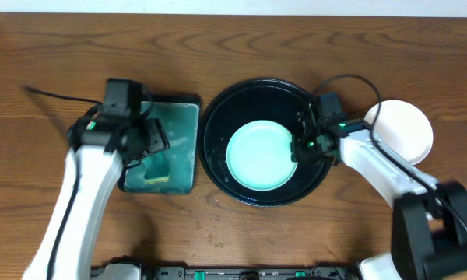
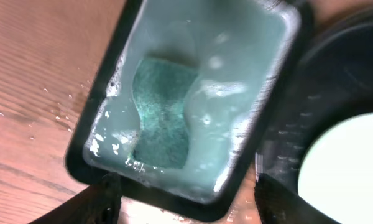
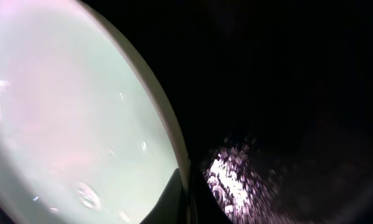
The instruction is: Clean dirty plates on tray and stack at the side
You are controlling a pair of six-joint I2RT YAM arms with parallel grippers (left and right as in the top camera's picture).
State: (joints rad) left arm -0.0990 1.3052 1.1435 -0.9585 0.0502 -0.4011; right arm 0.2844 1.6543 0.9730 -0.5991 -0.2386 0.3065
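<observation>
A pale-mint plate [image 1: 261, 153] lies in the round black tray [image 1: 257, 89], its surface plain with no smear showing. My right gripper [image 1: 302, 145] is shut on the plate's right rim. In the right wrist view the two fingers [image 3: 188, 200] pinch that rim, one over the plate [image 3: 68, 112] and one outside it above the wet tray floor [image 3: 286, 93]. My left gripper [image 1: 151, 146] hangs open over the rectangular tray. It holds nothing, and its fingertips [image 2: 105, 198] are above that tray's middle.
The rectangular black tray [image 1: 188, 124] left of the round one holds soapy teal water and a green sponge [image 2: 165, 112]. White plates [image 1: 409, 128] sit on the table at the right, behind my right arm. Water drops dot the wood beside the rectangular tray.
</observation>
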